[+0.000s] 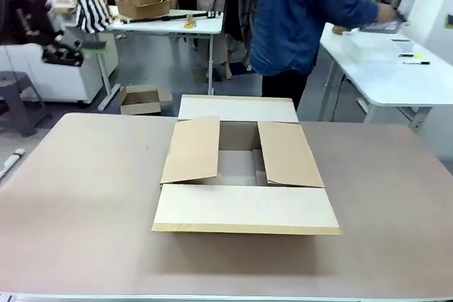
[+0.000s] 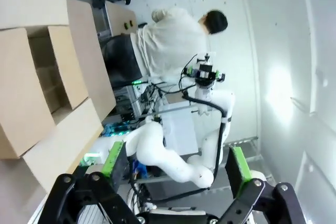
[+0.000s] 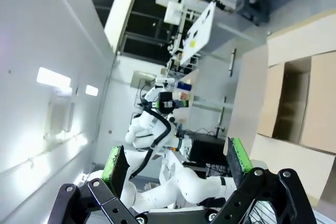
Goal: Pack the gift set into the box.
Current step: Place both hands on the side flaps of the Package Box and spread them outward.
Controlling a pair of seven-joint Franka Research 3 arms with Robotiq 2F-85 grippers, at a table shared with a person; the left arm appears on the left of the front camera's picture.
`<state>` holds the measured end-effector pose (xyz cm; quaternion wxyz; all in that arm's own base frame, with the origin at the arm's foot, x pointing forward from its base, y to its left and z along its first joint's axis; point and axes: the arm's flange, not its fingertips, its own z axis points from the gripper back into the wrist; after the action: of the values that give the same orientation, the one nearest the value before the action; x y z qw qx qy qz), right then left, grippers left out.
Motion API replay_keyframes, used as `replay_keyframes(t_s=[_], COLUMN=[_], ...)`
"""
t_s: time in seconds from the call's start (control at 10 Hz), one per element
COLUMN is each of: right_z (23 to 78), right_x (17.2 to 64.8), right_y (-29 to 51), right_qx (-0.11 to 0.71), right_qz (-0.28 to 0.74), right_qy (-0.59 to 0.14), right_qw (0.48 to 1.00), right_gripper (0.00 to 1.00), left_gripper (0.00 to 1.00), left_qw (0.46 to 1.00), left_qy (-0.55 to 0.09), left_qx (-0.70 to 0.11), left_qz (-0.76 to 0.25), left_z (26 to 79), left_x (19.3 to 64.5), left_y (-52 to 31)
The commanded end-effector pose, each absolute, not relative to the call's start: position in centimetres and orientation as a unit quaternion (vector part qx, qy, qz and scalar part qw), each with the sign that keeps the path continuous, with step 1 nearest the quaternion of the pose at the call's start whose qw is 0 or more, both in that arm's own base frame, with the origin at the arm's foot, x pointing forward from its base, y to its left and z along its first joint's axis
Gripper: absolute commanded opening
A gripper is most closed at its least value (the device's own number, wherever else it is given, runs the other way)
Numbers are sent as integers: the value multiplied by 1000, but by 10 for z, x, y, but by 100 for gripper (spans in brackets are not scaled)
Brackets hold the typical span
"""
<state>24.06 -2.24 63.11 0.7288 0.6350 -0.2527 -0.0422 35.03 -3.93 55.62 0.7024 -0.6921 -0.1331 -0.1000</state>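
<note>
Spreading its flaps, the box (image 1: 244, 208) sits on the table (image 1: 85, 189) in the front view; wrist views show left gripper (image 2: 176, 161), right gripper (image 3: 177, 162) agape

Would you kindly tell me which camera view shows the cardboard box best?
The front view: the box is whole and centred, with all four flaps and the opening between them visible. The left wrist view catches the box sideways, cut off at the picture's left edge; the right wrist view crops the box at the right edge.
</note>
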Motion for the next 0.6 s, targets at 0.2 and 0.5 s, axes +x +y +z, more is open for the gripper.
replay_keyframes(t_s=[0.2, 0.5], right_z=[640, 640], right_x=[231, 231], right_y=[-19, -19], right_qx=[639, 639], right_qz=[-18, -18], right_qy=[-258, -258], right_qw=[724, 724], right_gripper=[100, 100], left_gripper=[100, 100], left_qw=[707, 708], left_qy=[-143, -138], left_qx=[-676, -678], left_qz=[-151, -139], left_z=[564, 565], left_x=[339, 336], left_y=[-27, -26])
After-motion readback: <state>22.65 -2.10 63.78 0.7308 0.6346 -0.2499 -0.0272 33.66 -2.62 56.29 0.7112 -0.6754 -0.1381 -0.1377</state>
